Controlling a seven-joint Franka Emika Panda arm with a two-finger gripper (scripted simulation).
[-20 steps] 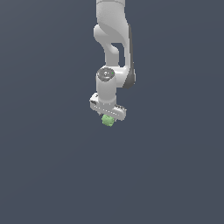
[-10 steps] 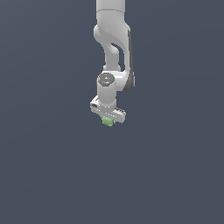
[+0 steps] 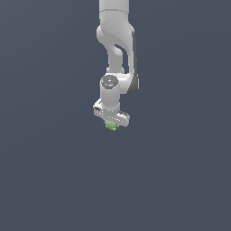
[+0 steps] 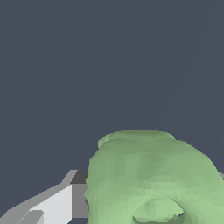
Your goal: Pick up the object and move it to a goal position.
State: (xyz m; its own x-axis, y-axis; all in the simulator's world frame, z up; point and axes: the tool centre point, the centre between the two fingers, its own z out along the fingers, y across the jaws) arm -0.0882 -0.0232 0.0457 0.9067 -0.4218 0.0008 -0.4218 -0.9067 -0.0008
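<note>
Green object [image 3: 110,125] sits right under the white gripper [image 3: 111,123], partly hidden by it. Gripper is clamped on it. Wrist view: object [image 4: 153,179] fills the lower right of the pic, one finger [image 4: 52,205] cut off. Plain dark gray all around.

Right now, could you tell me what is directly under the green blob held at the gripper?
Under the green blob only plain dark grey surface shows. One of the fingers sits beside it; the blob covers the other. Whether the blob touches the surface cannot be told.
</note>
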